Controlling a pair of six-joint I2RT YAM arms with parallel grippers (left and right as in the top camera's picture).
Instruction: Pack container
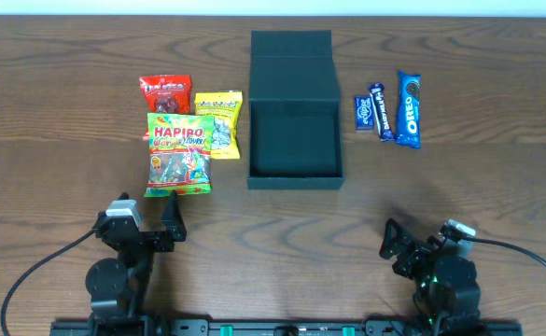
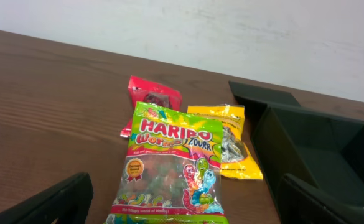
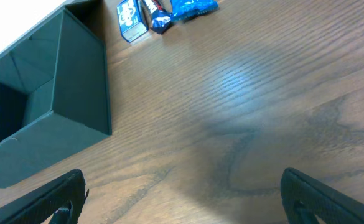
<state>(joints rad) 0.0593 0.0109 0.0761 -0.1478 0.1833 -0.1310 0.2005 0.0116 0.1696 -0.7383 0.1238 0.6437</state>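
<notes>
Container (image 1: 294, 140): one, open. Three candy bags (image 1: 179, 154) left, three blue packets (image 1: 409, 109) right, apparently. Both jaws wide.

Both arms were parked low at the near side, folded back over their bases. The left gripper (image 1: 147, 215) sat near-left and the right gripper (image 1: 420, 241) near-right, both pointing toward the far side. Each one had its fingers (image 2: 51, 202) spread wide apart, hovering.
</notes>
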